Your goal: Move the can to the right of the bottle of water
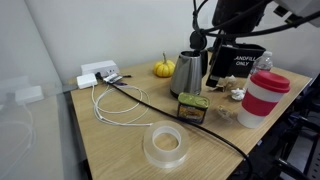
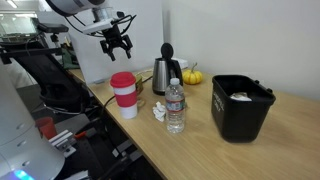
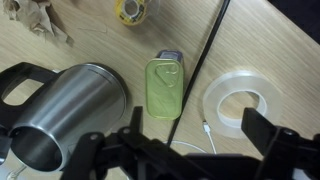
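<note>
The gripper [image 2: 117, 42] hangs high over the table [image 2: 290, 120], its fingers [image 3: 272, 142] spread wide and holding nothing. Below it the can [image 3: 165, 87] stands upright between the steel kettle [image 3: 70, 110] and a tape roll [image 3: 235, 100], seemingly touching neither.

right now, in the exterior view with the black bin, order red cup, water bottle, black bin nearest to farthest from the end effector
1. red cup, below the end effector, at left
2. water bottle, middle, front edge
3. black bin, far right
</note>
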Controlling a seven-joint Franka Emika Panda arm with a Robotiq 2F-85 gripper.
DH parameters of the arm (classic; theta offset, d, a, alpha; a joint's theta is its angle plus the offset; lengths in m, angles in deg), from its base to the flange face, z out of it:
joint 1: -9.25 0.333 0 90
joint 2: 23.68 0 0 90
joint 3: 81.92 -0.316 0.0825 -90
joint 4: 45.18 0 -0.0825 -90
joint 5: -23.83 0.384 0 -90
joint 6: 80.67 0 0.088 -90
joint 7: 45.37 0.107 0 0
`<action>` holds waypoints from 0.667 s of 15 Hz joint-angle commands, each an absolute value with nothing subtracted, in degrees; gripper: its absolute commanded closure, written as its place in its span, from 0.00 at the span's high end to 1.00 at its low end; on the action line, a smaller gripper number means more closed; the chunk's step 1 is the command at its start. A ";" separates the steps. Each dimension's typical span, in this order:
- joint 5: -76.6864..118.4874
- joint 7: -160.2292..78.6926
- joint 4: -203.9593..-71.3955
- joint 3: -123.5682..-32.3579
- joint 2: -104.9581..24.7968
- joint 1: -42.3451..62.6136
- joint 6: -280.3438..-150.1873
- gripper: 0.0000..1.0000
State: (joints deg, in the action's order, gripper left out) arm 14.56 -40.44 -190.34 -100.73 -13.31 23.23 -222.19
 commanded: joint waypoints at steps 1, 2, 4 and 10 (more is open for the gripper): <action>14.47 -40.41 -190.29 -100.20 -13.30 23.76 -222.08 1.00; 14.47 -40.41 -190.29 -100.20 -13.31 23.76 -222.08 1.00; 12.52 -39.17 -190.39 -99.91 -15.24 22.69 -223.39 1.00; 14.20 -44.41 -191.02 -95.64 -23.81 21.70 -235.31 1.00</action>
